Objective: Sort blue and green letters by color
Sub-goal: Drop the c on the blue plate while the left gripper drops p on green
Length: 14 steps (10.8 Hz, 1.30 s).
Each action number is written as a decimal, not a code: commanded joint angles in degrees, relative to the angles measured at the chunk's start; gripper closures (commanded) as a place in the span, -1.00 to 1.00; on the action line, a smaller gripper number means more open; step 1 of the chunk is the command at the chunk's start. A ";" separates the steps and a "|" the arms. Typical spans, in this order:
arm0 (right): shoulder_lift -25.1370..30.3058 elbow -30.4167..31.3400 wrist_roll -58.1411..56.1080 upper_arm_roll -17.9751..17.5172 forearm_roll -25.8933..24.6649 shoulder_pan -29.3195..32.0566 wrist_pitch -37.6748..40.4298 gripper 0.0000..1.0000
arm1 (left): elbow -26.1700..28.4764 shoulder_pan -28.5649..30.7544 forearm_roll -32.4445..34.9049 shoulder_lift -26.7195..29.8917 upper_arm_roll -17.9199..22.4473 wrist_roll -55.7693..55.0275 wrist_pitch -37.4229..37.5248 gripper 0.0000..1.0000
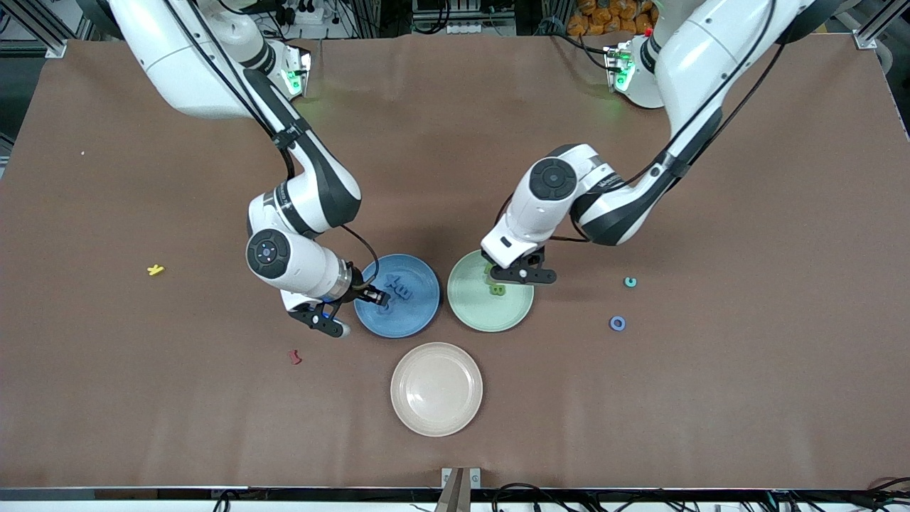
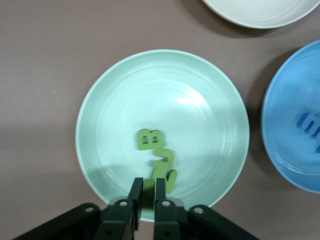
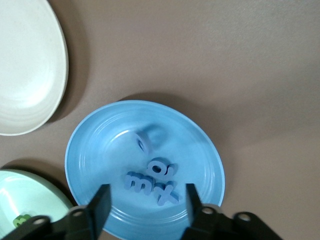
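My left gripper is over the pale green plate and is starting to open, with a green letter between its fingers. Green letters, a B and a U among them, lie in that plate just below it. My right gripper is open and empty over the blue plate. Blue letters m, x and o lie in that plate, with one more blurred blue piece. A blue ring letter lies on the table toward the left arm's end.
An empty beige plate sits nearer to the front camera than the two colored plates. A teal ring lies beside the blue ring. A yellow letter and a dark red letter lie toward the right arm's end.
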<state>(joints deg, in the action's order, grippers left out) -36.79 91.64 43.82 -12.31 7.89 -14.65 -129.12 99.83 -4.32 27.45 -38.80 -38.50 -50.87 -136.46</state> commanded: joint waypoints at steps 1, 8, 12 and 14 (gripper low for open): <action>-0.48 -1.64 -0.57 -0.17 0.64 1.46 0.45 -1.00 | -5.61 -2.71 -2.05 -2.16 2.38 3.65 0.93 -0.49; 8.47 7.39 -23.67 1.14 -1.47 10.50 4.40 -1.00 | -7.11 1.75 -2.05 6.26 2.12 10.69 6.72 -1.00; 16.29 16.19 -31.84 1.32 -7.18 19.29 4.76 -1.00 | -7.20 7.56 -4.66 15.13 1.33 16.60 14.70 -1.00; 20.95 17.61 -35.55 1.85 -7.19 20.45 8.95 -1.00 | -7.20 11.76 -10.45 19.35 1.24 16.95 15.69 -1.00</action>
<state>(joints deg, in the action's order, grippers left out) -23.00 104.76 11.38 -10.23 1.46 4.57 -123.45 91.18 3.31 23.30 -24.97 -36.77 -35.40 -122.44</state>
